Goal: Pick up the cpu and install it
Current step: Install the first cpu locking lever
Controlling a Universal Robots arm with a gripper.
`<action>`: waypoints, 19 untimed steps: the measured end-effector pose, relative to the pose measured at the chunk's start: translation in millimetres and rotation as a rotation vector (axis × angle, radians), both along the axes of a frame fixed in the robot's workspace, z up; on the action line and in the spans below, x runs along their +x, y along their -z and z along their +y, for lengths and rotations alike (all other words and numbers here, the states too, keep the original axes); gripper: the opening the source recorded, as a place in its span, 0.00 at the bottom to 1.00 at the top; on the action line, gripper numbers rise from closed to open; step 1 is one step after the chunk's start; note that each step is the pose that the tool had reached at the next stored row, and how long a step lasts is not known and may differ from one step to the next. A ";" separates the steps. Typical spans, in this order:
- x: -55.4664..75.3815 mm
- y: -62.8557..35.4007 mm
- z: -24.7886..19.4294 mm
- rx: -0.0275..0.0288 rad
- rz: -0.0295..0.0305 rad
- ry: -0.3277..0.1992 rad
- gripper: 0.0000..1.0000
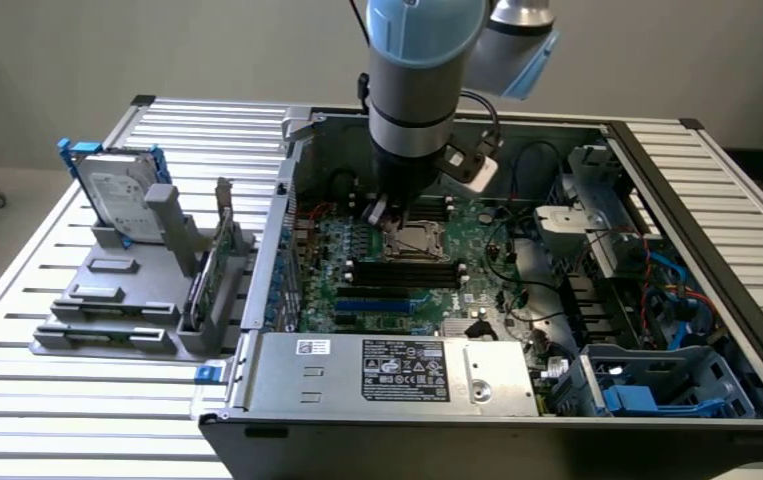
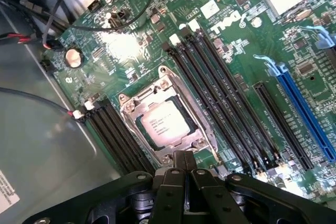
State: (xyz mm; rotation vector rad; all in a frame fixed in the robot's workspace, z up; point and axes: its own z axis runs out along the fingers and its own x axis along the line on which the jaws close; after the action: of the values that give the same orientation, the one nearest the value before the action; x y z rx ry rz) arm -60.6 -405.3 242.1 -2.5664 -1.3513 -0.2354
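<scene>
The cpu (image 2: 165,124), a small square chip with a silver-grey top and printed text, lies flat inside the metal socket frame (image 2: 126,109) on the green motherboard (image 2: 210,35). In the exterior view the socket frame (image 1: 417,241) sits mid-board inside the open computer case. My gripper (image 2: 185,167) hangs just above the board at the socket's edge, its black fingers (image 2: 173,192) pressed together with nothing between them. In the exterior view my gripper (image 1: 384,214) reaches down into the case right beside the socket.
Black memory slots (image 2: 226,98) flank the socket, and a blue expansion slot (image 2: 307,114) lies beyond them. Loose cables (image 2: 52,19) run along the case wall. A power supply (image 1: 381,370) fills the case front. A hard drive (image 1: 121,190) stands on a grey rack outside.
</scene>
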 end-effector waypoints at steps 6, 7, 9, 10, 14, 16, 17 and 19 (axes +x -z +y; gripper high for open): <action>0.0 -0.4 -0.4 -0.0222 0.0046 0.040 0.11; 0.0 -0.4 -0.4 -0.0250 0.0056 0.046 0.11; 0.0 -0.5 -0.5 -0.0299 0.0085 0.057 0.11; 0.0 -0.6 -0.6 -0.0324 0.0099 0.062 0.11; -0.1 -1.3 -1.7 -0.0389 0.0159 0.075 0.11; 0.0 -1.7 -2.6 -0.0408 0.0179 0.078 0.11; 0.0 -2.1 -3.2 -0.0418 0.0186 0.080 0.11; 0.0 -3.1 -4.5 -0.0435 0.0198 0.083 0.11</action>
State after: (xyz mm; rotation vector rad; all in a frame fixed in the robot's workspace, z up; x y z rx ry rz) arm -60.6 -409.8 245.2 -2.6569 -1.2577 -0.1965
